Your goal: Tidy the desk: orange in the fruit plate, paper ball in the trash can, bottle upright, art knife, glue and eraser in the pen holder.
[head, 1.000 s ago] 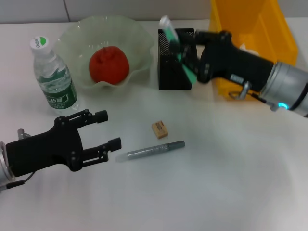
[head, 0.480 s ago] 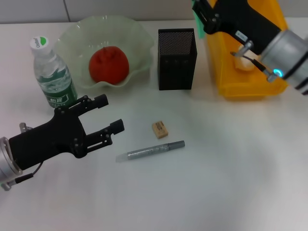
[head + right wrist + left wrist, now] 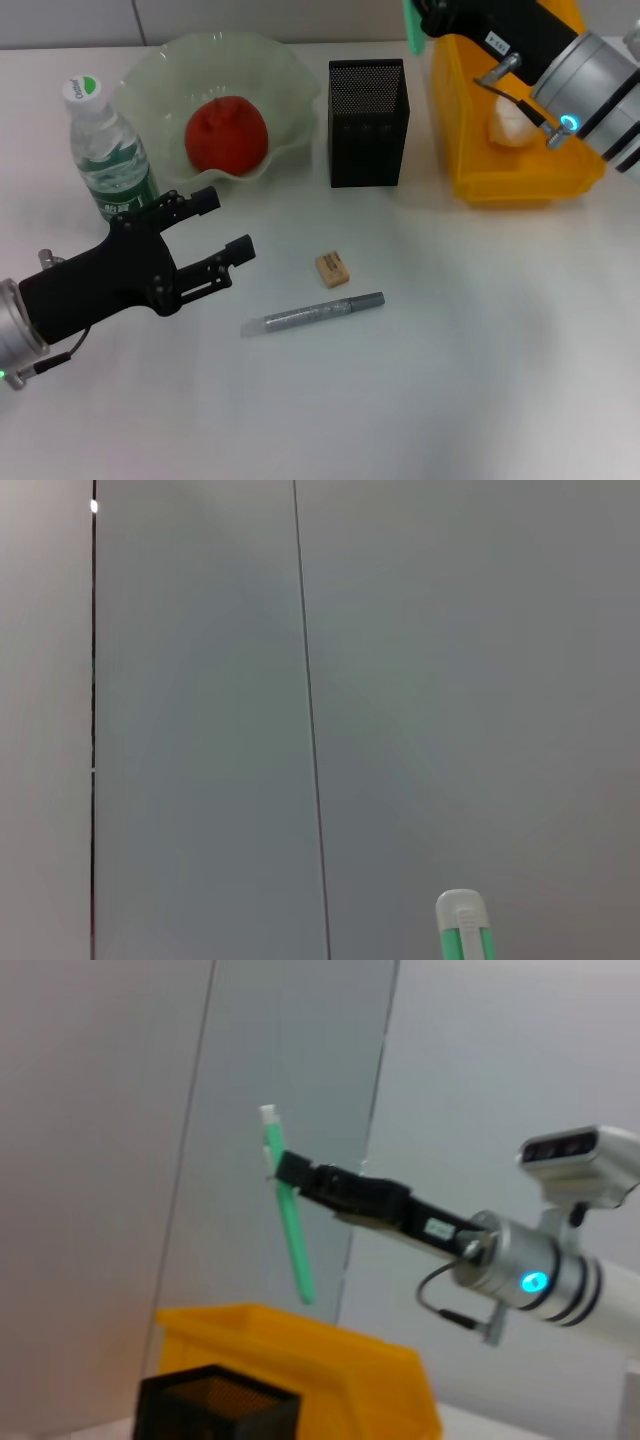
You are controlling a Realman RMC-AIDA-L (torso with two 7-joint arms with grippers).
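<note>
Lifting green art knife [image 3: 290,1215] high, right gripper [image 3: 290,1172] has gone up and away from pen holder [image 3: 367,122], where it was a second ago. Knife not in holder yet, so that step not done. Right claw clenched on knife, above yellow trash can [image 3: 470,160]. Left gripper [image 3: 218,232] has drifted slightly up and away from glue [image 3: 313,314], fingers wide apart, holding nothing. Eraser [image 3: 332,269] waits nearby. Orange [image 3: 226,134] in fruit plate [image 3: 290,70], bottle [image 3: 108,155] upright.

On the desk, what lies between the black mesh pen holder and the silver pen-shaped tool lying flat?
In the head view, only the small tan eraser lies between the black mesh pen holder and the silver pen-shaped tool; the rest of that stretch of white desk is bare.
</note>
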